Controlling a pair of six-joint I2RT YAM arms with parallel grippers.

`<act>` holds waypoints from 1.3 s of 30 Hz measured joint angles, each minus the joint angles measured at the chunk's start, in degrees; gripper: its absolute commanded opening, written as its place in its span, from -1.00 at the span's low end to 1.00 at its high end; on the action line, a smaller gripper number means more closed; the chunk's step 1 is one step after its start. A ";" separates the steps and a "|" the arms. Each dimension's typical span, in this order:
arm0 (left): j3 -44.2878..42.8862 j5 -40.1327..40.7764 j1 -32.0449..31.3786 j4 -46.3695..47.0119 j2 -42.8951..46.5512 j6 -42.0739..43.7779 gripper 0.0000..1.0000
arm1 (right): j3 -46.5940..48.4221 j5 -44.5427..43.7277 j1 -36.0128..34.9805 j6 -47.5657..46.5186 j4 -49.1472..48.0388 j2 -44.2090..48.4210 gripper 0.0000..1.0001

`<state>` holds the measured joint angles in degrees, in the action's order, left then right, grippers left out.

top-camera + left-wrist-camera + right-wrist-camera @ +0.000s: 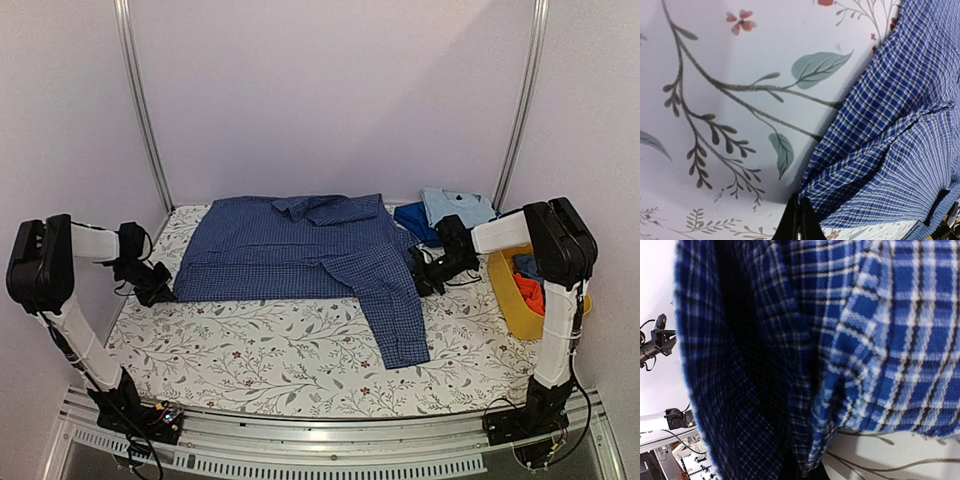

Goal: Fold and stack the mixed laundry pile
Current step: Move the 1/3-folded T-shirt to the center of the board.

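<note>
Blue check shirt (290, 250) lies spread flat at centre frame. It is light, limp cloth, so I grip at the hems. My left gripper (160, 288) pinches the left hem. My right gripper (420, 274) is hidden by cloth, so I cannot tell its state.

A robotics lab booth: white panels (330, 90) are closing off the upper frame, aluminium posts (142, 110) are flanking them, a slotted rail (320, 434) is spanning the bottom.

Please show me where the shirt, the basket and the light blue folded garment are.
shirt (290, 255), top view, middle of its body.
basket (508, 300), top view, its yellow side wall.
light blue garment (455, 207), top view, its middle.
</note>
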<state>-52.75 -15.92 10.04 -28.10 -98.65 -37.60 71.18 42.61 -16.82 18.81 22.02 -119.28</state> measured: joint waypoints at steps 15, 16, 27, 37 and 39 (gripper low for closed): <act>5.77 1.40 0.00 -9.79 9.49 -3.21 -1.00 | -17.86 -1.90 -2.49 2.25 2.38 13.66 -1.00; 6.49 1.31 0.00 -10.16 10.25 -3.54 -0.85 | -18.18 -1.92 -2.64 2.40 2.43 13.92 -0.99; 4.42 3.43 -1.09 -12.87 18.21 -2.43 0.99 | -21.27 -2.51 -1.95 3.45 4.90 20.44 0.14; -4.09 8.13 -13.29 -7.85 29.94 3.15 0.99 | -26.18 -5.49 2.58 2.86 11.74 35.76 0.22; -4.07 9.57 -18.29 -7.67 29.88 3.61 0.99 | -27.12 -4.48 2.12 2.89 12.85 38.91 0.21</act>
<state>-56.82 -6.35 -8.25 -35.77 -68.77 -34.00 44.05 38.13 -14.70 21.69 34.87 -80.38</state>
